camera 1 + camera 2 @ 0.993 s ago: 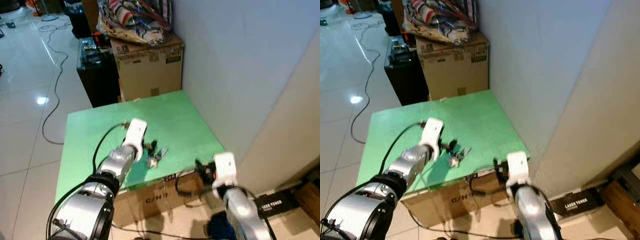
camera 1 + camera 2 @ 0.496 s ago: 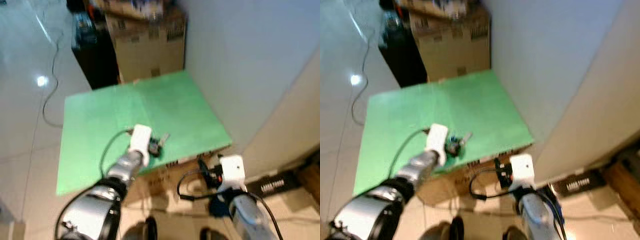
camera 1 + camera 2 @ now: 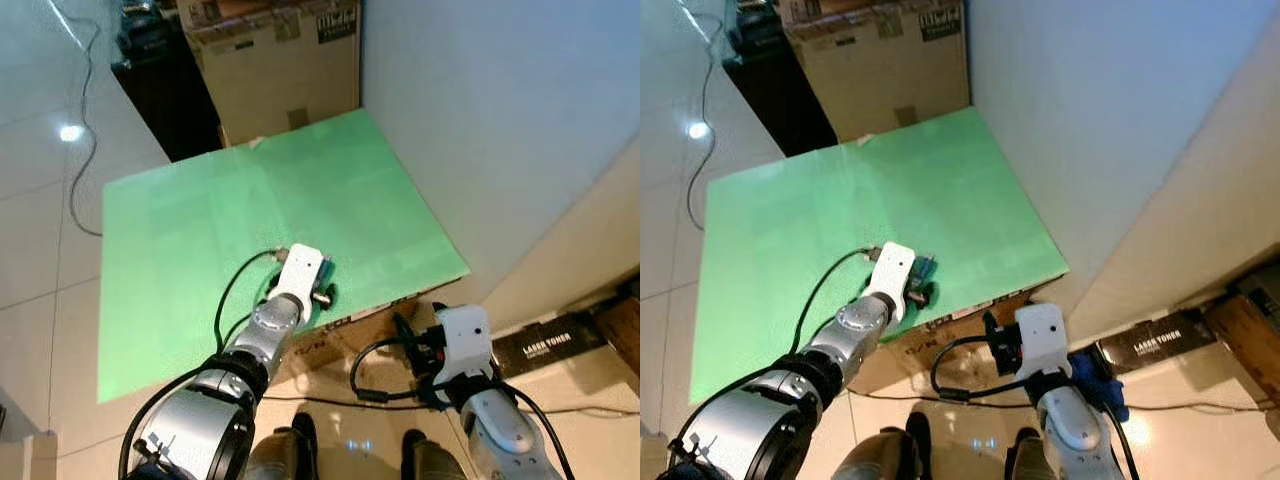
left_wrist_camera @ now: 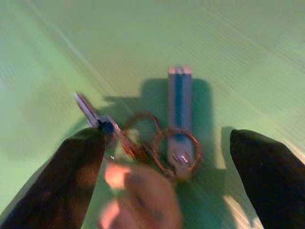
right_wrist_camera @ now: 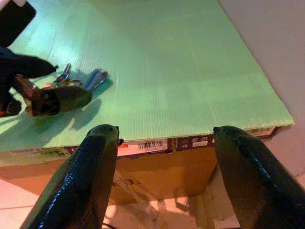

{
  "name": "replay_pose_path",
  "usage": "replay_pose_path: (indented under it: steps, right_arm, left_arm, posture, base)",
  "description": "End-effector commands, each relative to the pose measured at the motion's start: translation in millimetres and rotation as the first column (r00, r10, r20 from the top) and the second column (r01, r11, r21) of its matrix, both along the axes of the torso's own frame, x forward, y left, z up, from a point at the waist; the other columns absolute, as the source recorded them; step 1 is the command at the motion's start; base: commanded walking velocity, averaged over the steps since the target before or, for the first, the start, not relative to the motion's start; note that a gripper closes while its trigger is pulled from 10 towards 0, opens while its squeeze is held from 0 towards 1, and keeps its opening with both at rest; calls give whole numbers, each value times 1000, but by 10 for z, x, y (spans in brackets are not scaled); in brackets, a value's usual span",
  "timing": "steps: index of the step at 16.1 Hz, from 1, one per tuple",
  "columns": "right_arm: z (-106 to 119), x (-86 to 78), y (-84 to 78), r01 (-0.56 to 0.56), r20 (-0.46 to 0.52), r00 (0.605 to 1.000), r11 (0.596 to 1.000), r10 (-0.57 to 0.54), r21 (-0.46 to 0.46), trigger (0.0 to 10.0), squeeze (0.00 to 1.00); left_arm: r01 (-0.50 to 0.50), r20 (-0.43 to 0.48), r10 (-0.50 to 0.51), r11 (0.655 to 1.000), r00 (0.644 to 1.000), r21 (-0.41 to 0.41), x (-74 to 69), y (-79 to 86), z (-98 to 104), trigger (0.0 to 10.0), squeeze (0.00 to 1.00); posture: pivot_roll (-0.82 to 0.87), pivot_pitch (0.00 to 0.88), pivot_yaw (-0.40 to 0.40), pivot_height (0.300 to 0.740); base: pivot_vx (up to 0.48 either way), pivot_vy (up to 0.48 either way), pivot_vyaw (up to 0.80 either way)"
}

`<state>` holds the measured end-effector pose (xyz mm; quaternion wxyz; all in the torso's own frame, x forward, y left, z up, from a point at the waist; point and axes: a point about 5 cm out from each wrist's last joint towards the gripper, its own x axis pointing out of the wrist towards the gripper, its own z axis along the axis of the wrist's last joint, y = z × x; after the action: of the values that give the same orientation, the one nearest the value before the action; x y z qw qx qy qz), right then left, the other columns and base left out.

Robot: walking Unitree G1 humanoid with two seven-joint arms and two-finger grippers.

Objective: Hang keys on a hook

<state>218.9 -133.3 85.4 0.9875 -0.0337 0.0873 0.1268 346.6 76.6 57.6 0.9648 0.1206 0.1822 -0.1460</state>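
Note:
The keys [image 4: 180, 95] lie flat on the green board [image 3: 200, 220] near its front edge: a blue-handled key, two linked rings, a small silver key and a blurred brown fob. My left gripper [image 4: 169, 138] is open right over them, one black finger on each side of the bunch. In the head views it sits at the board's front edge [image 3: 318, 292]. My right gripper [image 5: 166, 131] is open and holds nothing. It hangs low in front of the board's front right corner, and the keys [image 5: 93, 78] lie beyond it to its left.
The green board rests on a cardboard box [image 5: 157, 167]. A white wall [image 3: 500, 100] runs along the board's right side. A larger cardboard box [image 3: 280, 60] and a black cabinet [image 3: 160, 90] stand behind. A cable [image 3: 85, 150] trails over the tiled floor at left.
The camera has tilted down and shifted. My left gripper, which stood just left of the keys, has moved over them. The right arm stays low at the front right.

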Motion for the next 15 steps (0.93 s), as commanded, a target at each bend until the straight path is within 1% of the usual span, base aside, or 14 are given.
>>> replay_pose_path:
  steps: [1,2,4,7,8,9,10,12,13,15]
  right_arm:
    - [-25,-60,19,-6,-23,1000,1000,5,-6,10000,0]
    - [-43,-76,12,-3,-34,999,1000,2,-9,10000,0]
    - [-65,-79,30,-5,-45,999,1000,5,-8,10000,0]
    - [-74,-64,43,-5,-51,999,1000,5,-6,10000,0]
    - [-79,-61,39,-3,-53,999,1000,3,-5,10000,0]
    - [-95,-67,32,-2,-58,998,1000,1,-5,10000,0]
    - [-104,-68,36,-1,-62,998,1000,1,-3,10000,0]
    - [-105,-62,63,-6,-64,998,1000,6,2,10000,0]
    - [-97,-51,63,-4,-65,998,1000,5,10,10000,0]
    - [-101,-56,46,-5,-70,998,1000,6,10,10000,0]
  left_arm:
    - [-17,9,17,999,1000,52,-26,67,-51,10000,0]
    - [-16,26,14,996,1000,88,-18,86,-43,10000,0]
    - [-14,5,13,994,1000,105,-40,127,-86,10000,0]
    - [-24,-17,26,997,1000,77,-46,146,-102,10000,0]
    - [-29,-11,29,998,1000,51,-41,148,-90,10000,0]
    - [-29,-32,30,999,999,18,-74,131,-130,10000,0]
    - [-40,-73,39,999,997,-4,-120,123,-195,10000,0]
    - [-88,-160,83,996,984,-25,-220,143,-335,10000,0]
    - [-100,-179,95,995,979,-19,-243,155,-368,10000,0]
    - [-89,-186,87,996,979,-6,-257,148,-384,10000,0]
  posture:
    - [-146,319,143,732]
    - [-144,317,144,732]
    - [-140,305,149,732]
    - [-137,294,152,732]
    - [-135,288,153,732]
    - [-126,276,155,732]
    - [-122,278,155,732]
    - [-125,279,155,732]
    - [-125,281,155,732]
    - [-119,286,150,732]
  base:
    - [0,0,0]
    - [0,0,0]
    - [0,0,0]
    - [0,0,0]
    - [0,0,0]
    - [0,0,0]
    - [0,0,0]
    - [0,0,0]
    - [0,0,0]
    - [0,0,0]
